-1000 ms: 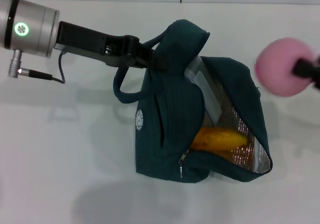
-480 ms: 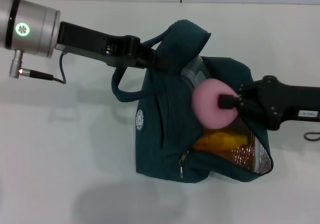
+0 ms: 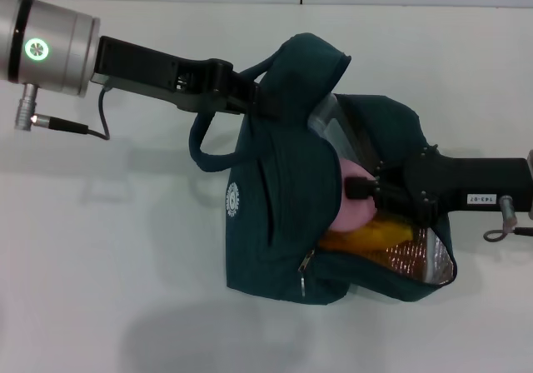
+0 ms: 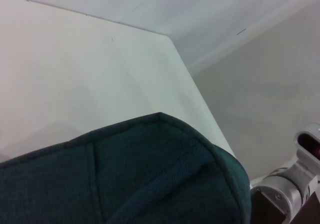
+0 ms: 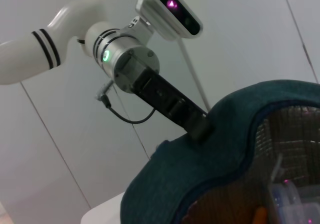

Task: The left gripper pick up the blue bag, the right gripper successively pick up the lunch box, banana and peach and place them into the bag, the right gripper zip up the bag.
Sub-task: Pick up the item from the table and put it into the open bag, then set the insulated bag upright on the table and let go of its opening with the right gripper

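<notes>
While the blue bag (image 3: 283, 223) hides most of it, we see the right gripper (image 3: 356, 190) clamping one peach (image 3: 350, 211) over one banana (image 3: 371, 236); left gripper (image 3: 250, 96) pinches the bag top.

White label on right end effector (image 3: 363, 189) reads roughly "143-07", hard to make out; round white logo on blue bag (image 3: 275, 215) illegible.

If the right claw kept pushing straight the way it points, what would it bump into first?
Likely the bag's inner wall: the right gripper, jaws shut on the peach, points into the opening toward that side, though depth is unclear.
</notes>
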`<act>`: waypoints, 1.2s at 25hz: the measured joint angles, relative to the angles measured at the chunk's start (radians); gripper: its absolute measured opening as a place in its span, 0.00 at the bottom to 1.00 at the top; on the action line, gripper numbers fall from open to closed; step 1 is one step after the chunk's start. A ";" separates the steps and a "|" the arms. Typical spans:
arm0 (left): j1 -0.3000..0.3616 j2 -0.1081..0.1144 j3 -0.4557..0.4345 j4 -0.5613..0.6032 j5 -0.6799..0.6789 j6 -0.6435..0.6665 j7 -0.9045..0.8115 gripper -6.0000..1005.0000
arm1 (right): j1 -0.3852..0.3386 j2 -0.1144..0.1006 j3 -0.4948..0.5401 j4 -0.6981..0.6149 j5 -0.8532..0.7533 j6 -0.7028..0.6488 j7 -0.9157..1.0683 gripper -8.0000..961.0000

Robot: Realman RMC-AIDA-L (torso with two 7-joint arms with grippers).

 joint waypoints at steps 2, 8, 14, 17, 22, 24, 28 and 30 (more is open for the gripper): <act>0.000 -0.001 0.000 0.000 0.000 0.000 0.000 0.05 | 0.001 0.001 -0.001 0.000 0.001 0.003 0.004 0.20; 0.000 -0.003 0.000 0.000 0.000 0.000 0.000 0.05 | 0.004 0.004 -0.025 -0.007 0.010 -0.005 0.007 0.22; 0.003 -0.007 0.000 0.000 0.000 0.000 0.001 0.05 | 0.004 0.005 -0.020 -0.008 0.016 -0.006 0.006 0.28; 0.005 -0.007 0.000 0.000 0.000 0.000 0.001 0.05 | -0.001 0.002 -0.016 -0.011 0.032 -0.021 0.004 0.42; 0.005 -0.008 0.000 0.000 0.000 0.000 0.002 0.05 | -0.079 -0.017 0.046 -0.066 0.055 -0.099 -0.033 0.63; 0.005 -0.008 0.000 0.000 0.001 0.000 0.002 0.05 | -0.126 -0.029 0.097 -0.086 0.055 -0.108 -0.049 0.68; 0.005 -0.008 0.000 0.000 0.003 0.000 0.003 0.05 | -0.207 -0.059 0.208 -0.090 0.054 -0.114 -0.075 0.68; 0.006 -0.007 0.000 0.000 0.005 0.000 0.005 0.05 | -0.237 -0.064 0.239 -0.081 0.049 -0.088 -0.097 0.68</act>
